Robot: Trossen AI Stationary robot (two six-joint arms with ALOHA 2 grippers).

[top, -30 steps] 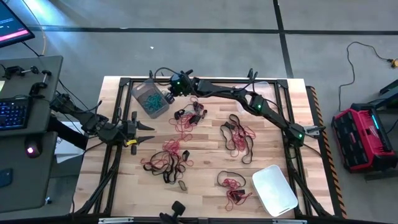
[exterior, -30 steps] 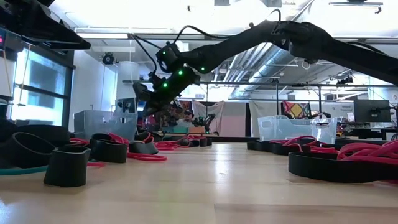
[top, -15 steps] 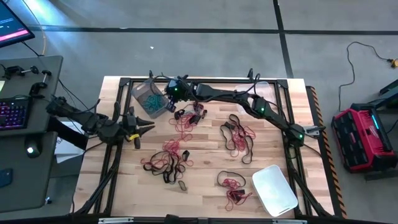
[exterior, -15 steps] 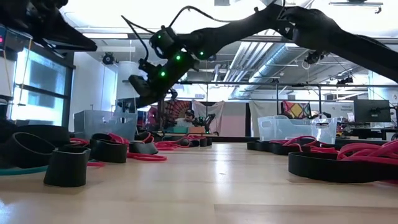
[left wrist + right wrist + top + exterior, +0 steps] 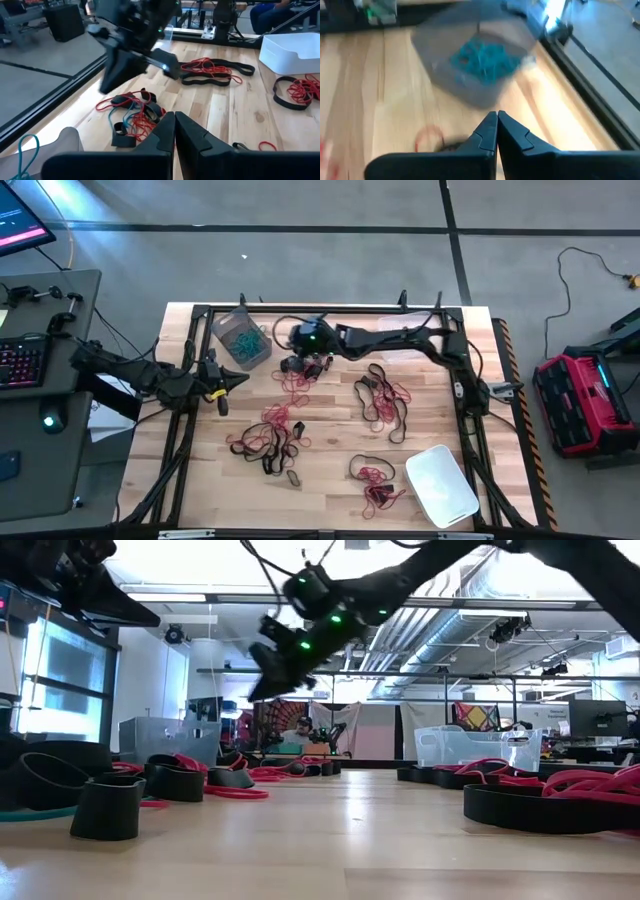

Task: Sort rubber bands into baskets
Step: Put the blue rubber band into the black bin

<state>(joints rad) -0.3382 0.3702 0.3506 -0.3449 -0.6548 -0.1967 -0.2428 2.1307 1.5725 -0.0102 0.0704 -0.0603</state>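
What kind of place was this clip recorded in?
Probably a robotics lab or workshop. The wooden table stands on a grey floor with taped lines; a desk with a lit keyboard sits beside it. The low view shows exposed ceiling ducts and more workbenches behind.

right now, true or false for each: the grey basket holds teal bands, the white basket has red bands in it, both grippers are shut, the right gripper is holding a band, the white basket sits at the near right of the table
1. The grey basket holds teal-blue rubber bands. True.
2. The white basket has red bands in it. False: it shows no bands inside; a red and black bunch lies on the table beside it.
3. Both grippers are shut. True: the left gripper and the right gripper each have fingers pressed together.
4. The right gripper holds a band. False: nothing shows between its fingers.
5. The white basket sits at the table's near right. True.
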